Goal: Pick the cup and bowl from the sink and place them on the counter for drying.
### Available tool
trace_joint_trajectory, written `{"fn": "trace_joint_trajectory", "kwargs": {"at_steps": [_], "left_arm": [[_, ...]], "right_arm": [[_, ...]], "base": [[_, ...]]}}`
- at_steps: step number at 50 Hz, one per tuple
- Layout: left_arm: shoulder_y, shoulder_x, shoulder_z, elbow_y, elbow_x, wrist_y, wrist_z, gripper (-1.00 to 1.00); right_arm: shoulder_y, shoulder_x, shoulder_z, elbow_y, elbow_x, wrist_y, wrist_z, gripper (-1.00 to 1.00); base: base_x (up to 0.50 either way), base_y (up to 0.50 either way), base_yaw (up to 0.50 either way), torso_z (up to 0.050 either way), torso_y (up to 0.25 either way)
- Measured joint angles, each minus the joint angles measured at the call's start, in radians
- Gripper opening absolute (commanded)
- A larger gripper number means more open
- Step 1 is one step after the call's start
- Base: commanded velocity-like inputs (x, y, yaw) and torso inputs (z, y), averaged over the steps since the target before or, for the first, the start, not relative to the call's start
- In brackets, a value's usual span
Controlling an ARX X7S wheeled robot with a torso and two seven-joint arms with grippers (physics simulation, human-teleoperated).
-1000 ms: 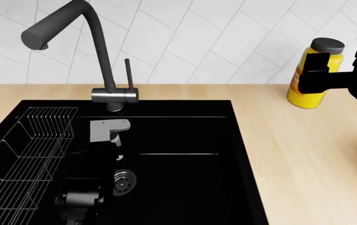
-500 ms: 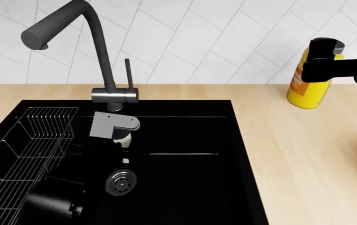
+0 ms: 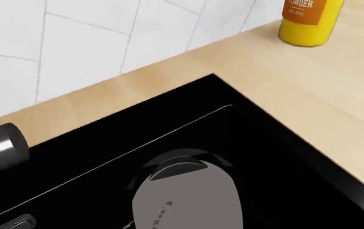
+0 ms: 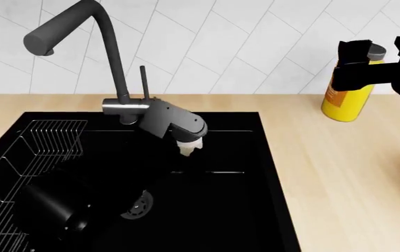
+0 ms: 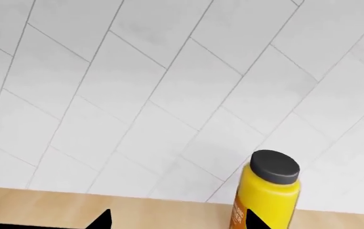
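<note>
nearest the head camera, the left arm [image 4: 49, 207] reached down into the sink [image 4: 221, 215], passing over the drain [image 4: 138, 202]. at its tip the left gripper [image 4: 186, 140] carried the cup [image 4: 189, 148], a small whitish stub hanging just below the grey housing, clear of the basin floor. the fingers were lost against the black basin, but the cup hung there tilted rather than upright, so i judged the jaws clamped on it.

the coming move turned on one thing: bare worktop [image 4: 340, 173] lay to the right of those jaws, just across the basin's right rim. the cup had to rise over that rim and be stood upright.

behind the jaws stood the faucet [image 4: 109, 47]. farthest off, the right gripper [image 4: 380, 50] hung with its jaws spread wide and empty, in front of the yellow bottle [image 4: 347, 100], well apart from the cup. the bowl could not be made out in any view.
</note>
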Motion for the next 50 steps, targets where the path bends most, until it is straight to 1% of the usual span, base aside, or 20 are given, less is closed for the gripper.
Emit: {"fn": "trace_joint_trajectory", "kwargs": {"at_steps": [8, 15, 22, 31, 41, 50], "left_arm": [[-0.121, 0.034, 0.050, -0.044, -0.077, -0.005, 0.033, -1.00], [-0.228, 0.055, 0.141, -0.129, -0.103, 0.061, 0.087, -1.00], [-0.287, 0.069, 0.253, -0.214, -0.098, 0.189, 0.157, -1.00], [-0.303, 0.092, 0.381, -0.303, -0.103, 0.362, 0.218, -1.00], [-0.304, 0.106, 0.510, -0.386, -0.170, 0.528, 0.211, -1.00], [-0.365, 0.112, 0.694, -0.514, -0.303, 0.720, 0.167, -1.00]], "right_arm": [[0.048, -0.024, 0.007, 0.020, 0.004, 0.037, -0.020, 1.00], [0.083, -0.049, 0.013, 0.031, 0.009, 0.060, -0.029, 1.00], [0.112, -0.071, 0.020, 0.047, 0.024, 0.075, -0.031, 1.00], [0.145, -0.103, 0.032, 0.083, 0.062, 0.084, -0.016, 1.00], [0.191, -0.144, 0.037, 0.131, 0.075, 0.103, 0.001, 1.00], [0.191, -0.150, 0.038, 0.130, 0.089, 0.107, 0.009, 1.00]], "base": [[0.00, 0.00, 0.00, 0.000, 0.000], [0.00, 0.00, 0.00, 0.000, 0.000], [0.00, 0.00, 0.00, 0.000, 0.000], [0.00, 0.00, 0.00, 0.000, 0.000], [0.00, 0.00, 0.00, 0.000, 0.000], [0.00, 0.00, 0.00, 0.000, 0.001]]}}
